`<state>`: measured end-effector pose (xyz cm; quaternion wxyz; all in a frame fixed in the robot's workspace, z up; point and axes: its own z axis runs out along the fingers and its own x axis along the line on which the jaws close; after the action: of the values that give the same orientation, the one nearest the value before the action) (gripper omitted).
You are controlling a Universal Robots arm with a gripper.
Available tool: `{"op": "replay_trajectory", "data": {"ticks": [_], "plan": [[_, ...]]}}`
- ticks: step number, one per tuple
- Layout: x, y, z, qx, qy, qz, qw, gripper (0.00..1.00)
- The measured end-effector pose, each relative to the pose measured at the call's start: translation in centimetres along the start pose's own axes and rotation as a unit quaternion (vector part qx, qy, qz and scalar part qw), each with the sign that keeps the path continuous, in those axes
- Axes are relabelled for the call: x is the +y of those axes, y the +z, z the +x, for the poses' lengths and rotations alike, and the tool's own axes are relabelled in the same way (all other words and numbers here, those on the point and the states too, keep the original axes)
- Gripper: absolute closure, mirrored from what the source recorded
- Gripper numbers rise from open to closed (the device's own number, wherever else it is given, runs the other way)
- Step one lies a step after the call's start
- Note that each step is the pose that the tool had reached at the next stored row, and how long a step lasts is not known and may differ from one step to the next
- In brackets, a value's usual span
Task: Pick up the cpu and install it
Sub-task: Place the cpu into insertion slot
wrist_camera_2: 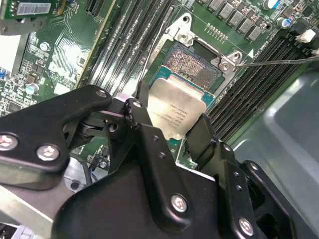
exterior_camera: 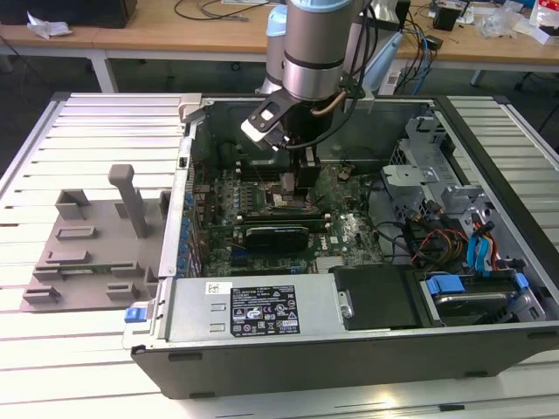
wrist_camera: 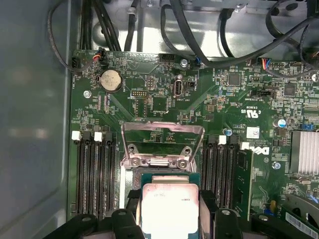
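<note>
Fingers [wrist_camera_2: 202, 142] grip the cpu [wrist_camera_2: 177, 107] by opposite edges, just beside the open socket [wrist_camera_2: 194, 64]; lowering it misaligned or tilted would likely damage that socket.

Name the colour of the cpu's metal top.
The flat square cpu is dull silver-grey, clearest in the second wrist view.

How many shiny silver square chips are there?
1. The flat silver-grey square metal chip is gripped in the black claw, near the open socket on the green circuit board. Others may hide beneath the claw.
</note>
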<state>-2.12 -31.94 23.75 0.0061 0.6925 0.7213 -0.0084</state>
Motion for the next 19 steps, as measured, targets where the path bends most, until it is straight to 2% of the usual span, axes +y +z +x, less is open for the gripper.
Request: {"op": "replay_trajectory", "data": {"ticks": [5, 6, 9, 11, 19], "plan": [[-0.19, 0.54, 0.08, -0.0001, 0.001, 0.0001, 1.0, 0.45], [-0.25, 1.01, 0.15, 0.0, 0.002, 0.0, 1.0, 0.45], [-0.71, 1.68, 0.45, -0.0001, 0.006, 0.0001, 1.0, 0.45], [-0.8, 2.31, 0.52, -0.0002, 0.013, 0.0003, 0.9999, 0.45], [-1.0, 3.32, 0.73, -0.0002, 0.017, 0.0004, 0.9999, 0.45]]}}
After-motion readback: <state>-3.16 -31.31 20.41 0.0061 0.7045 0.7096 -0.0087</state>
